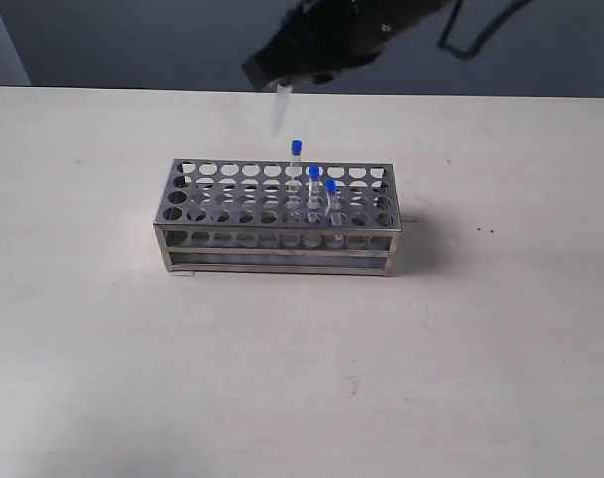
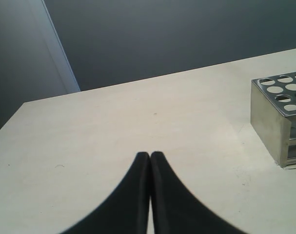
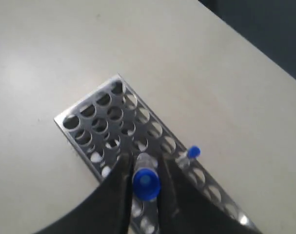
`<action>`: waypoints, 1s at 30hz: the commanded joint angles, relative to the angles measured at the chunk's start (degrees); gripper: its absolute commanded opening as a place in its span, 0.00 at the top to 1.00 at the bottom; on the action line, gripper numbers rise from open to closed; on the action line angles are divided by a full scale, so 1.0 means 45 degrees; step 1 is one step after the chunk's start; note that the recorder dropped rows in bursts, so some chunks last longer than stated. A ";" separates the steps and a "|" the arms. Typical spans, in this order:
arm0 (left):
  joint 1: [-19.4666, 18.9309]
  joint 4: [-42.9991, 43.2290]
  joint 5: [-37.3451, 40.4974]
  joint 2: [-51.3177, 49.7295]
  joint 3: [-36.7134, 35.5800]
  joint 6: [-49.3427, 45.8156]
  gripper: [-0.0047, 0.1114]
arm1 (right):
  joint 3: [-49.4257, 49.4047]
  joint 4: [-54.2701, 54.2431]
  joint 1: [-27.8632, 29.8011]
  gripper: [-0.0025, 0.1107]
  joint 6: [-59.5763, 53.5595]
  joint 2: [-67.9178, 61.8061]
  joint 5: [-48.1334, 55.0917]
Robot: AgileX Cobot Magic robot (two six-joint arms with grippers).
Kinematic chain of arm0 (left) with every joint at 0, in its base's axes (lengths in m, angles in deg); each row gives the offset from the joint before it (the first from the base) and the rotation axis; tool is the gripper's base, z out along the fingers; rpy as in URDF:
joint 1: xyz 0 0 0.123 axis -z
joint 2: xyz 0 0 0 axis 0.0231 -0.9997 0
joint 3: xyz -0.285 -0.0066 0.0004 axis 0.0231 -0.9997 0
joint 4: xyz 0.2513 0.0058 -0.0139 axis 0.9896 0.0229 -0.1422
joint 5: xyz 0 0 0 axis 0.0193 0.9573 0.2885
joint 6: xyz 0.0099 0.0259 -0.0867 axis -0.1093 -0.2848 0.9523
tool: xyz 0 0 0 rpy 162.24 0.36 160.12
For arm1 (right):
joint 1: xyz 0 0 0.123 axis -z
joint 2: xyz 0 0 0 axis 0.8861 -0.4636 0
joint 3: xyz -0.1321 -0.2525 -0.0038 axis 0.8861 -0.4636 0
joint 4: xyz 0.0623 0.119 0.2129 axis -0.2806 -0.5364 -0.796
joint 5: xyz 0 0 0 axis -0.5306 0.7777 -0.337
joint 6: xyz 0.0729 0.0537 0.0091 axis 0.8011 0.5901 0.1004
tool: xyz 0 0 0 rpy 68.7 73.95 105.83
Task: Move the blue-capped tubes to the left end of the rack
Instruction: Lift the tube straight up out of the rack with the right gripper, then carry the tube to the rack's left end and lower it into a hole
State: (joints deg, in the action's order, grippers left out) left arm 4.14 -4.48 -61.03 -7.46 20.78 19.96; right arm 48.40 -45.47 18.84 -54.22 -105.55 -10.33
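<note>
The steel rack (image 1: 279,249) stands mid-table, with three blue-capped tubes (image 1: 313,189) upright in holes toward its right half. My right gripper (image 1: 294,82) hangs above the rack's far edge, shut on a fourth blue-capped tube (image 1: 279,112) whose clear body points down at the rack. In the right wrist view that tube's blue cap (image 3: 146,184) sits between the fingers, over the rack (image 3: 96,124), and another capped tube (image 3: 190,154) stands beside. My left gripper (image 2: 149,155) is shut on nothing, low over bare table left of the rack's end (image 2: 272,122).
The pale table (image 1: 102,358) spreads wide around the rack. A dark wall (image 1: 132,40) runs behind the table's far edge. A black cable (image 1: 481,35) loops by the right arm.
</note>
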 commanded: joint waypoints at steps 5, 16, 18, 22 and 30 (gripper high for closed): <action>0.0076 0.0070 -0.0163 -0.0057 0.0024 0.0044 0.96 | 0.6515 -0.1231 -0.0455 0.98 -0.1952 -0.4985 0.2512; 0.0076 0.0070 -0.0163 -0.0057 0.0024 0.0044 0.96 | 1.0150 -0.0584 -0.0901 0.98 -0.1077 -0.8340 0.4169; 0.0076 0.0070 -0.0163 -0.0057 0.0024 0.0044 0.96 | 1.0150 -0.0421 -0.0901 0.98 -0.1077 -0.8344 0.4116; 0.0076 0.0070 -0.0163 -0.0057 0.0024 0.0044 0.96 | 1.0150 -0.0282 -0.0901 0.98 -0.1077 -0.8344 0.4059; 0.0076 0.0070 -0.0163 -0.0057 0.0024 0.0044 0.96 | 1.0150 -0.0243 -0.0901 0.98 -0.1077 -0.8520 0.3937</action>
State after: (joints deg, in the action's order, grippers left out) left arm 4.14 -4.48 -61.03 -7.46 20.78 19.96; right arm 93.92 -46.30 14.63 -59.22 -143.34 7.64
